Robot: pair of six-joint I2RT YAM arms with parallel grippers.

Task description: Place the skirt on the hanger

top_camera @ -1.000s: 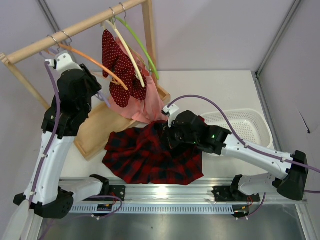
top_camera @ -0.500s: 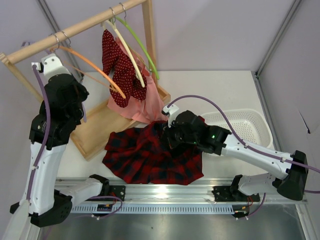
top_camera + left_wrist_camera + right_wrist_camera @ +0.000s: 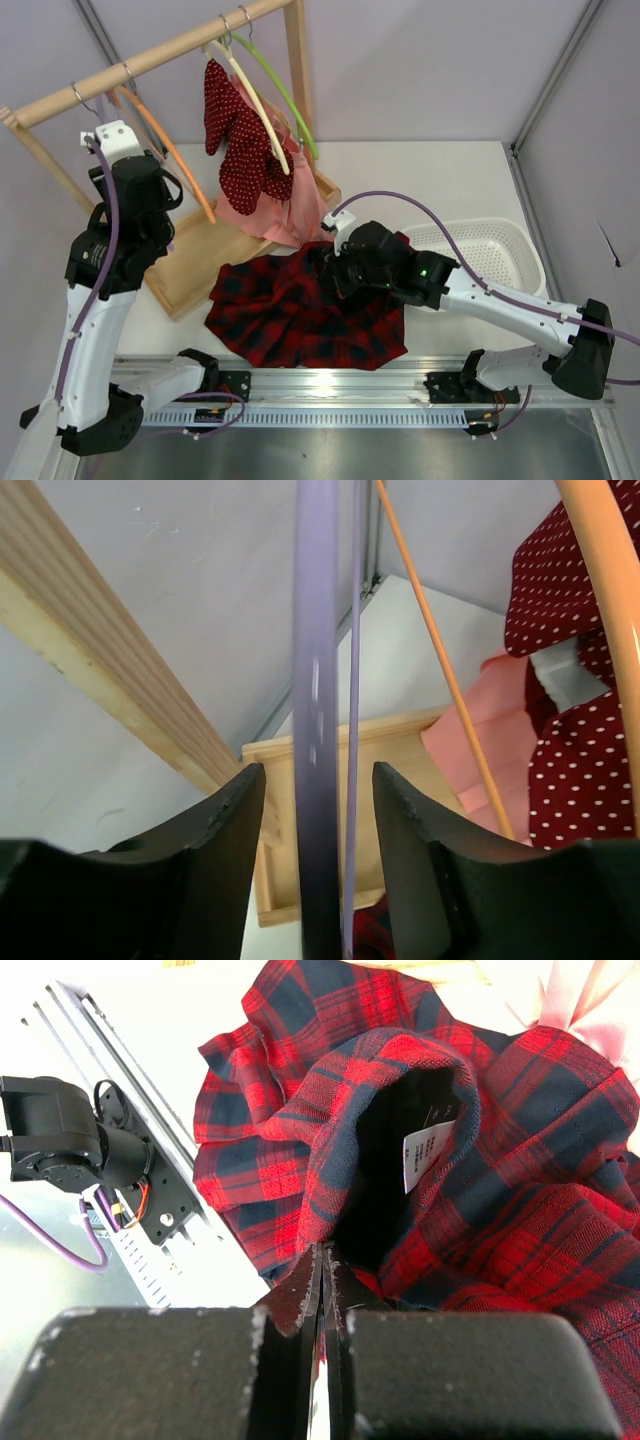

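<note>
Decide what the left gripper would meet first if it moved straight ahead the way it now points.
Most likely the hanger: its lavender bar runs between the open fingers of the left gripper, directly in line. Beyond it lies the wooden rack base, though depth is unclear.

The left claw (image 3: 320,780) shifted left; the orange hanger (image 3: 178,160) swung steeper.

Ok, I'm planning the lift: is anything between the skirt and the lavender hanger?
Yes. The orange hanger hangs beside the hanger, on the side facing the skirt. The left hand also straddles the hanger's bar.
</note>
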